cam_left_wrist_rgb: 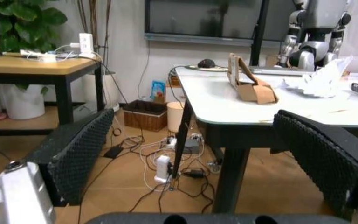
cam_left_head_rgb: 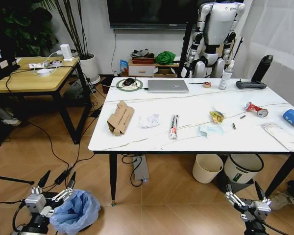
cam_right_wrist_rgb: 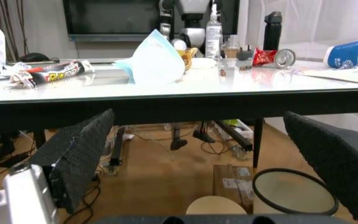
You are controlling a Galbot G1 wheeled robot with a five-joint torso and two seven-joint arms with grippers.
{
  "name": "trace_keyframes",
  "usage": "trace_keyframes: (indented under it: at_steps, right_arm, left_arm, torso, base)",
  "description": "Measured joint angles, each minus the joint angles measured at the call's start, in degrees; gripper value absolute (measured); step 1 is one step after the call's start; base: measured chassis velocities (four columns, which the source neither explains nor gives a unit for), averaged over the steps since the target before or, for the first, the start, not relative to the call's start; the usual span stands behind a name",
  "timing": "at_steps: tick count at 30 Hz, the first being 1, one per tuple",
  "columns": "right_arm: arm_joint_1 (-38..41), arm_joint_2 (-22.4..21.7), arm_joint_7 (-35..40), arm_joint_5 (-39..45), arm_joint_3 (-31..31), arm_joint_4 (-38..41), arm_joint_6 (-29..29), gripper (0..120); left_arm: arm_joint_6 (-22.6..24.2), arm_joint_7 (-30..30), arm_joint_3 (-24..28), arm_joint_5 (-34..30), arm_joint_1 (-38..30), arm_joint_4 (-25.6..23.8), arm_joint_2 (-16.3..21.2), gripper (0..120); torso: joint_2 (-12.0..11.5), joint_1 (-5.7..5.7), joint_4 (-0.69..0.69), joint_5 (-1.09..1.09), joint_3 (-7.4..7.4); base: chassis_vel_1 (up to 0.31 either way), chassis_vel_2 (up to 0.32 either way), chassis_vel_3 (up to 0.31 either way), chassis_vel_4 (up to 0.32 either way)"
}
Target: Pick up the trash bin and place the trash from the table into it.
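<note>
Left gripper (cam_left_head_rgb: 56,183), fingers spread wide, is held beside the light-blue bag-lined trash bin (cam_left_head_rgb: 76,210); right gripper (cam_left_head_rgb: 246,192) is likewise spread, low before the white marble-look table (cam_left_head_rgb: 196,139).

1. The surface (cam_left_head_rgb: 196,132) is finished in white marble with thin dark veins, on black legs.
2. The trash bin (cam_left_head_rgb: 76,211) is lined with crinkled light-blue translucent plastic.
3. Torn cardboard (cam_left_head_rgb: 119,118) is seen in brown, crumpled paper (cam_left_head_rgb: 148,120) in white.
4. A crushed can (cam_left_head_rgb: 255,109) is coloured red; at its 3 o'clock, a cup (cam_left_head_rgb: 293,117) is marked blue and white.
5. A face mask (cam_right_wrist_rgb: 155,60) is shown in pale blue.
6. Black textured pads are seen on the left tool (cam_left_wrist_rgb: 197,158) and right tool (cam_right_wrist_rgb: 197,158).
</note>
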Motion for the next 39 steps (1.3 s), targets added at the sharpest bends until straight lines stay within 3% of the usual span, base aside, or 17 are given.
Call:
trace_keyframes:
  at_steps: [16,39]
  right_arm:
    - [0.9,-2.0,-2.3,0.3,1.2,-0.8,-0.5,100]
    - [2.1,-1.2,-2.1,0.3,0.6,-1.7,-0.8,100]
  left_arm:
    - [0.4,0.0,0.0,0.4,0.1,0.6,-0.3,100]
    - [1.1,-0.3,0.3,0.8,-0.4,0.5,-0.3,100]
  torso:
    - [-0.8,-0.37,0.0,0.0,-0.39]
    - [-8.9,-3.94,-0.01,0.0,-4.92]
  base:
    - [0.0,0.0,0.0,0.0]
    - [0.0,0.0,0.0,0.0]
